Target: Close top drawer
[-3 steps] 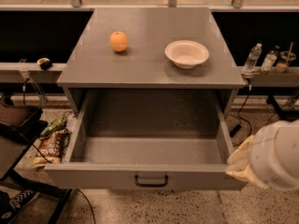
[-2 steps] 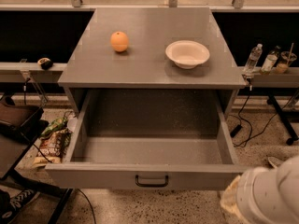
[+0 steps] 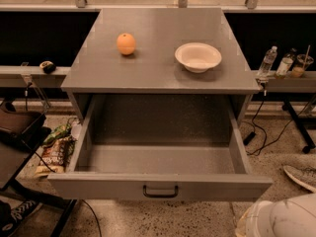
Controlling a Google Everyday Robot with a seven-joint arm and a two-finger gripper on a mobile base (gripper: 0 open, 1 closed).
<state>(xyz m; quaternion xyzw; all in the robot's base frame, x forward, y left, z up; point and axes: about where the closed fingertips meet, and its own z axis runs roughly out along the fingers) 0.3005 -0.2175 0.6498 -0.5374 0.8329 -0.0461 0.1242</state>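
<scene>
Now: one top drawer (image 3: 207,186) open | one orange (image 3: 126,44) | one bowl (image 3: 198,57) | pincer (image 3: 279,221) bottom-right, state untellable

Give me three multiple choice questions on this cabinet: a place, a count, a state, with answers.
1. Where is the orange? A: on the cabinet top, left of the bowl. B: on the floor. C: inside the bowl.
2. How many bowls stand on the cabinet top? A: none. B: one. C: three.
3. The top drawer is: A: shut. B: pulled open. C: taken out.
Answers: 1 A, it sits beside the white bowl; 2 B, only one shows; 3 B, its inside is exposed. The gripper is partly in view by the white arm part bottom right.
</scene>
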